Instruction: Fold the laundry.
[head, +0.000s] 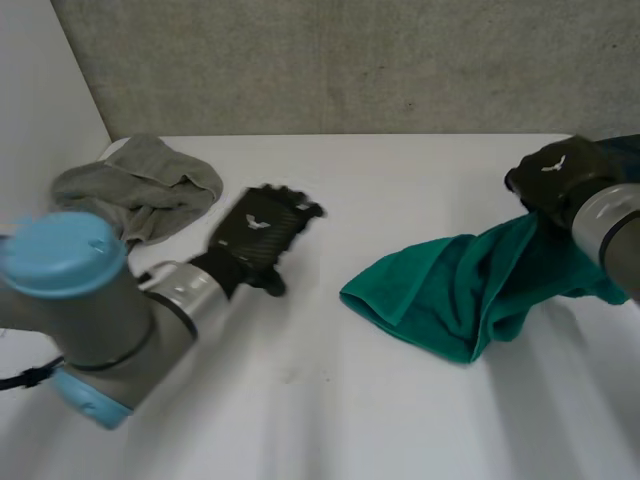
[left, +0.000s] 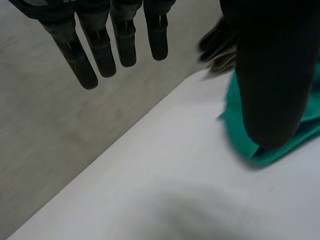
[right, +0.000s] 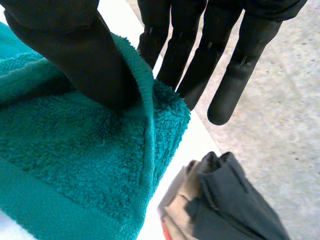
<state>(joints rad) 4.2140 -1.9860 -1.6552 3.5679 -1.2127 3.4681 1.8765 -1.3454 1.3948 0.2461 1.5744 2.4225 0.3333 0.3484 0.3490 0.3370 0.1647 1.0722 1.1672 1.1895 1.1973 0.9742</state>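
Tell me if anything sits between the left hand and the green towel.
Nothing visible does. Bare table lies between the left hand and the green towel. The grey cloth sits on the hand's other side, away from the towel, and the right hand pinches the towel's opposite side.

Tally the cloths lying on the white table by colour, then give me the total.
Green towel: 1, pinched at one edge by the right hand
Grey cloth: 1, crumpled
Total: 2
Left out: the dark grey and beige bundle by the edge of the table; I cannot tell whether it lies on the table.
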